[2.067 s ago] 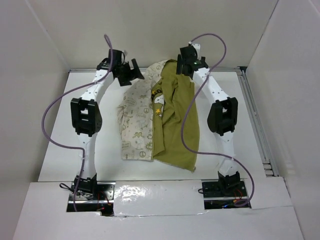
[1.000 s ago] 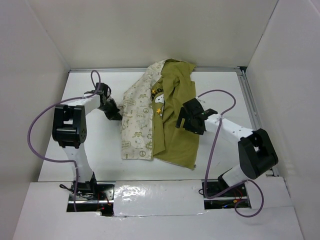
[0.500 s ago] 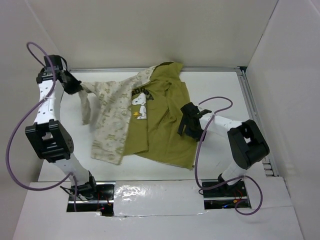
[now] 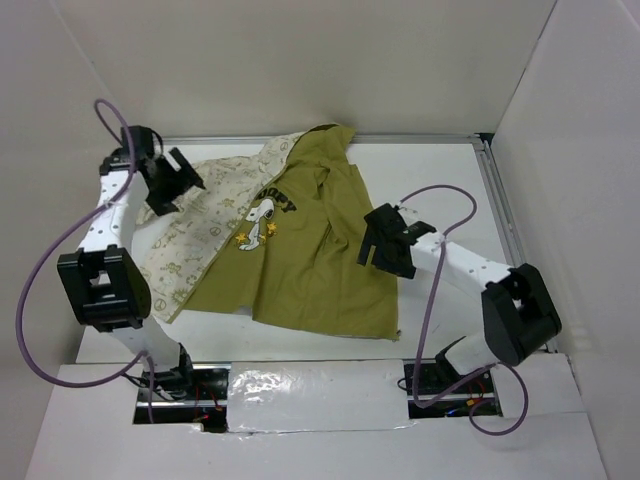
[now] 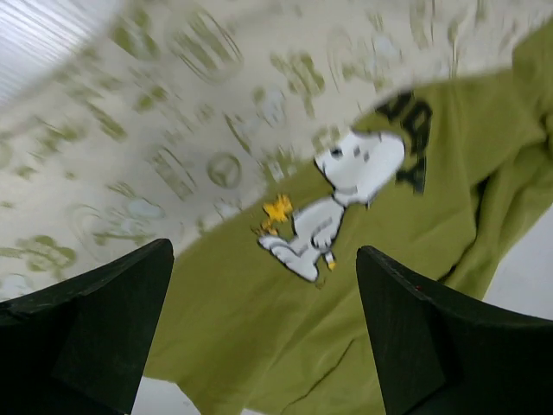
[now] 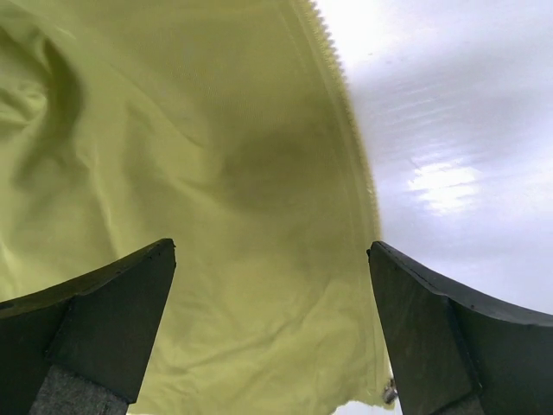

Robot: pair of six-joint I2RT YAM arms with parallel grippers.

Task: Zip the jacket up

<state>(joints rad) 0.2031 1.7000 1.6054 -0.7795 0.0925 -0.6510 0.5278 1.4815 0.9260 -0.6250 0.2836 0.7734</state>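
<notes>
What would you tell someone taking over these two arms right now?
Left gripper: open, holding nothing, above the jacket's cream side.
Right gripper: open, holding nothing, above the jacket's right edge, where the zipper teeth run.
Jacket: lies spread open on the table, green outer side and cartoon dog print facing up.
Done: the jacket is laid out flat.
Left: all the zipping. The two front edges lie far apart, so bring them together, join the zipper and pull it up.
</notes>
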